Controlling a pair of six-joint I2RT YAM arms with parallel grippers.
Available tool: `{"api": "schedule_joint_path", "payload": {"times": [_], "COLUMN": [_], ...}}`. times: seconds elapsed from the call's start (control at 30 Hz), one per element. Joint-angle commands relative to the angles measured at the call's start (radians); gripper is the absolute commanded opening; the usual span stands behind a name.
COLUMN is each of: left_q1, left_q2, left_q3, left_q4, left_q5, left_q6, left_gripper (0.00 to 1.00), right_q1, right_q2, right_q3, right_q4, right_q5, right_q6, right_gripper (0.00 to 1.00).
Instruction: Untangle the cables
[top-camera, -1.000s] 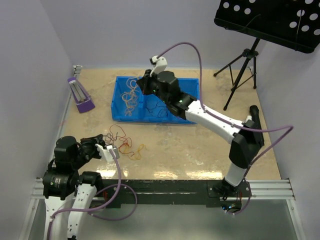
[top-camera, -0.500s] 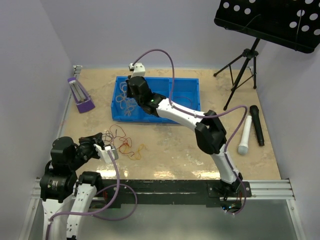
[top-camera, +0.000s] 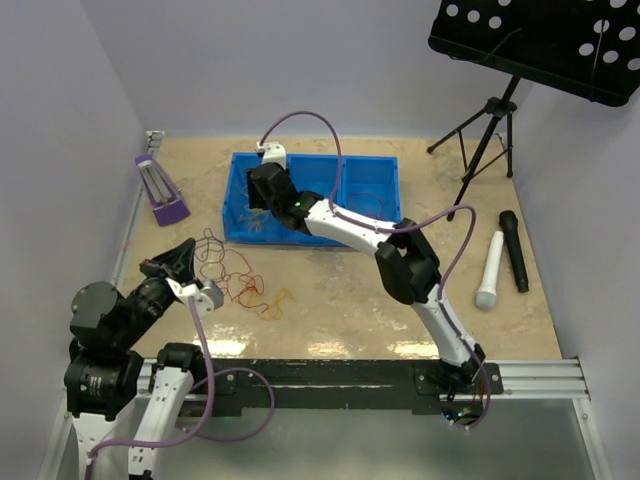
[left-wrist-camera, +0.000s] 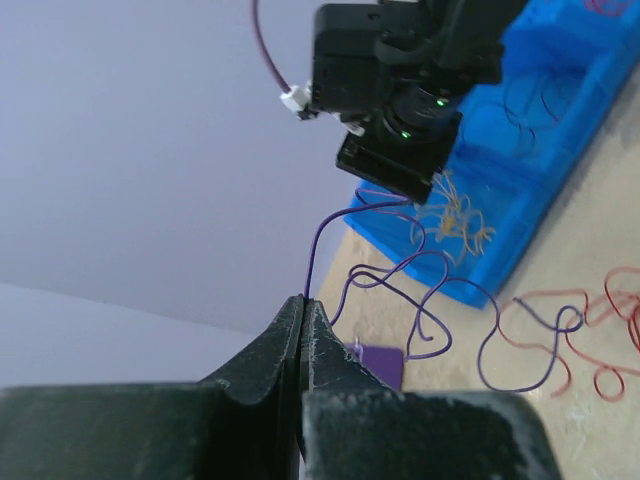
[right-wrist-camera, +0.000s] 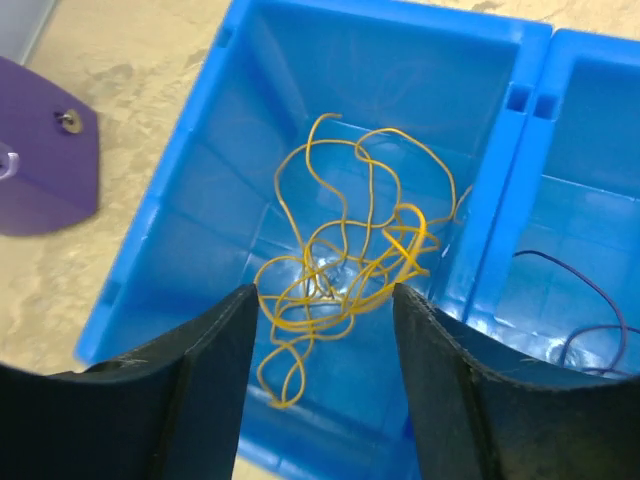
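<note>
My left jaws are shut tight, the two fingers (left-wrist-camera: 262, 372) pressed flat together, and at their tips they pinch a thin purple wire (left-wrist-camera: 308, 262). The wire rises out of the pinch, bends over and falls in loose loops to the worktop (left-wrist-camera: 580, 250), where it crosses some red wires (left-wrist-camera: 590, 310).

In the top view my left arm is lifted over the left side of the worktop, just left of the cables (top-camera: 240, 283). They lie as a loose clump of red, dark and orange loops in front of the blue bin (top-camera: 250, 238), near it but not touching it.

My right jaws are spread wide with nothing between them. Their fingers (right-wrist-camera: 180, 400) hang over the left compartment of the bin. A bundle of yellow wires (right-wrist-camera: 345, 265) rests on the floor of that compartment, below the gap, and I cannot tell whether either finger touches it. The compartment to the right holds a thin dark wire (right-wrist-camera: 585, 320).

A purple wedge-shaped object (top-camera: 160, 190) stands on the worktop left of the bin. A white microphone (top-camera: 490, 270) and a black microphone (top-camera: 515, 250) lie side by side at the far right.
</note>
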Motion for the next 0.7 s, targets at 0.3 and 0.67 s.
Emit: {"api": "schedule_joint_path", "payload": {"times": [0.3,0.67], "left_q1": [0.006,-0.017], "left_q2": [0.098,0.462], "left_q3": [0.012,-0.035], "left_q4": [0.282,0.679], "left_q5": [0.135,0.393], "left_q6": [-0.208,-0.286], "left_gripper": [0.0,0.03], "right_q1": [-0.133,-0.173], "right_q2": [-0.484,-0.975], "right_q3": [-0.275,-0.729], "right_q4": [0.098,0.216], "right_q5": [-0.154,0.038], "right_q6": [0.102,0.092], "right_gripper": [0.68,0.66]}}
